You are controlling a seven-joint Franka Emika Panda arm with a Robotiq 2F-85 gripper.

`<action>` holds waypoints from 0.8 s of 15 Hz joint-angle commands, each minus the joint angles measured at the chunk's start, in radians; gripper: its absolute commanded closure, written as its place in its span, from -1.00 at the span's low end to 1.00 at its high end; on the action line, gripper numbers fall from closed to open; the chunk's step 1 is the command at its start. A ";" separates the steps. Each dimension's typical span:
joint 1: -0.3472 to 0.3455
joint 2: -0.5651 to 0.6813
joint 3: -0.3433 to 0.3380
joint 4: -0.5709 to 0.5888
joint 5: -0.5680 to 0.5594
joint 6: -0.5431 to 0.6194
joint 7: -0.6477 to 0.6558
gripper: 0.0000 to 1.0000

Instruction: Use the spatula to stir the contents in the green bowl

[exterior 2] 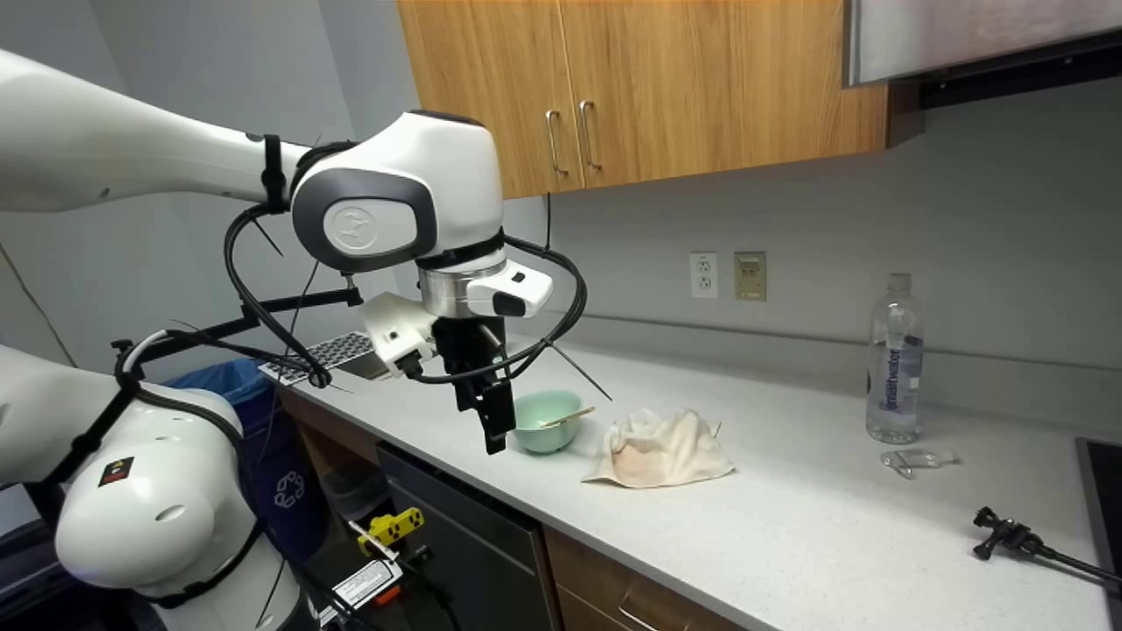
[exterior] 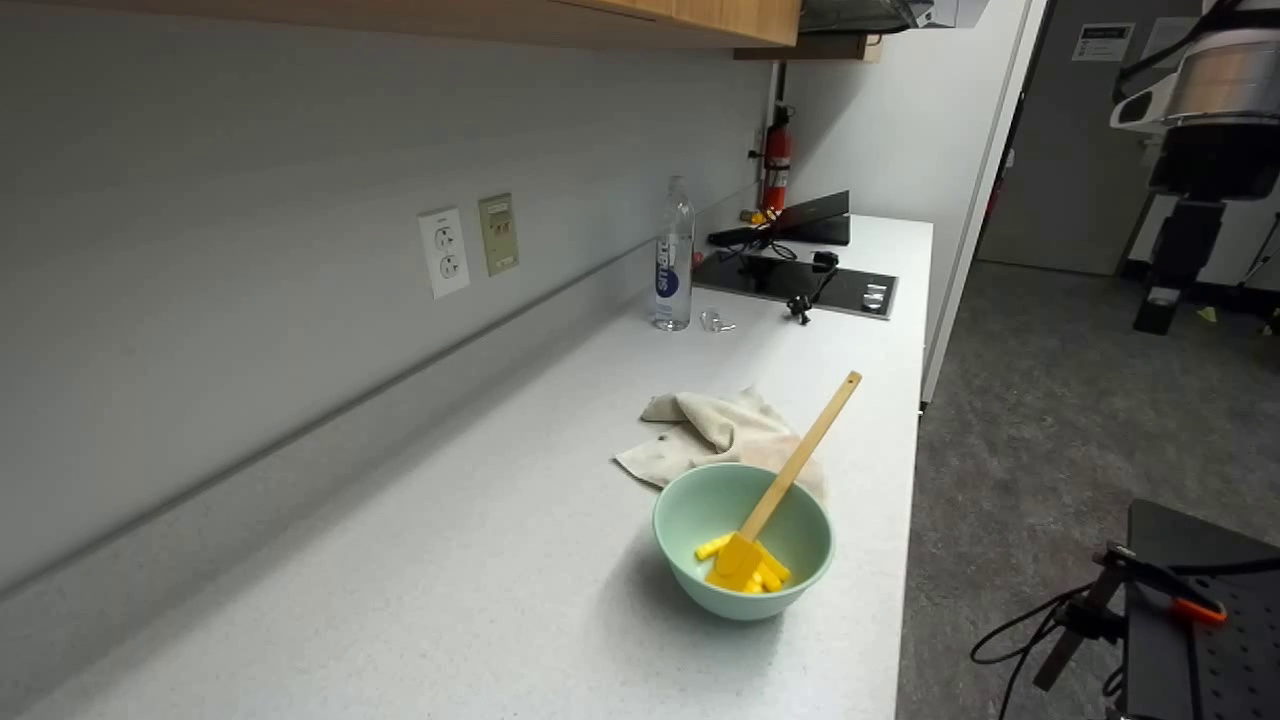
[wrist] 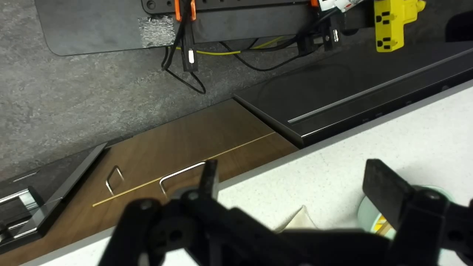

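The green bowl (exterior: pixel 690 512) stands upright on the white counter, and also shows in an exterior view (exterior 2: pixel 542 438). The spatula (exterior: pixel 803 455) leans in it, its orange-yellow blade among yellow pieces (exterior: pixel 772 572) and its wooden handle sticking out over the rim. My gripper (exterior 2: pixel 495 429) is raised in front of the counter, apart from the bowl, with nothing between its fingers. In the wrist view the fingers (wrist: pixel 295 181) are wide apart. The bowl (wrist: pixel 365 212) and part of the spatula handle (wrist: pixel 384 228) show there behind a finger, mostly hidden.
A crumpled beige cloth (exterior: pixel 715 430) lies beside the bowl, under the spatula handle. A clear water bottle (exterior: pixel 674 265) stands by the wall near a black cooktop (exterior: pixel 850 287). Wooden cabinets (exterior 2: pixel 701 88) hang above. A laptop (exterior 2: pixel 337 355) sits at the counter's far end.
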State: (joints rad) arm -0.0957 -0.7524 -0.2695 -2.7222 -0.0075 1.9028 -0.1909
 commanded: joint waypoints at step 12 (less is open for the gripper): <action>0.012 0.065 0.135 -0.001 -0.003 0.040 0.013 -1.00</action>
State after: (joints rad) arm -0.0865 -0.6876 -0.1316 -2.7246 -0.0086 1.9450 -0.1796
